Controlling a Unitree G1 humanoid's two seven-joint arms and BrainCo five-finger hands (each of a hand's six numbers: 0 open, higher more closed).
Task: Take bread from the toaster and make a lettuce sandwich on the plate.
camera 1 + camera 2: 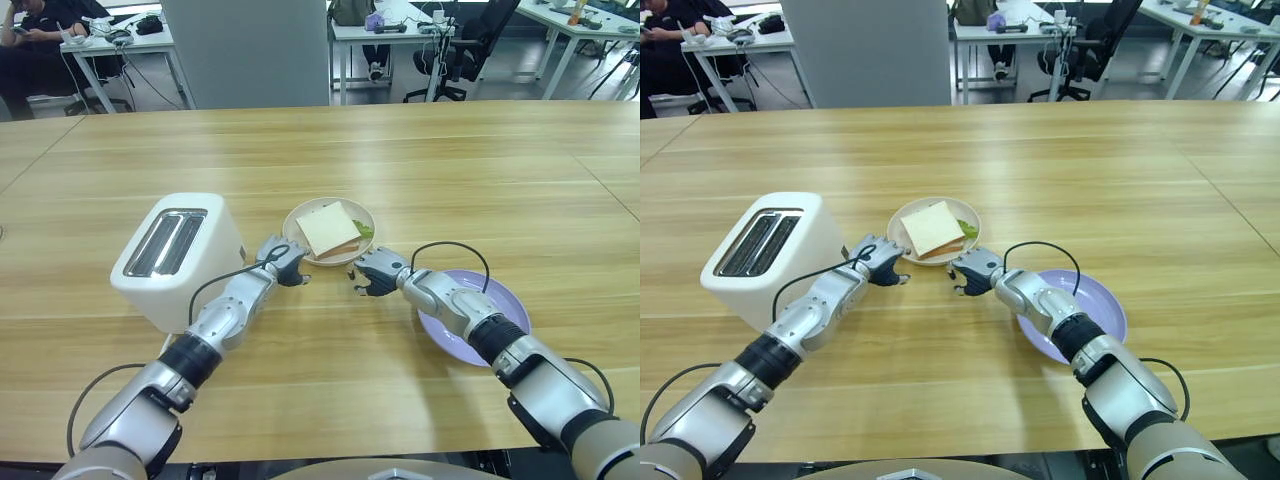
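Left eye view: a white toaster (pixel 180 258) stands on the left side of the wooden table (pixel 400 160). Its two slots (pixel 165 243) on top look dark, and I cannot tell what is inside them.

Just to the right of the toaster sits a small tan plate (pixel 300 212). A sandwich lies on this plate. The top slice of bread (pixel 327 229) is pale and square, and it lies flat. A bit of green lettuce (pixel 363 230) pokes out from under it on the right side.

The left hand (pixel 283 260) is low over the table, between the toaster and the tan plate, right next to the plate's near left edge. Its fingers are curled in and hold nothing.

The right hand (pixel 377 272) is low too, just by the plate's near right edge. Its fingers are also curled in, with nothing in them. The two hands are near each other but apart.

A purple plate (pixel 505 298) lies on the right, under the right arm.
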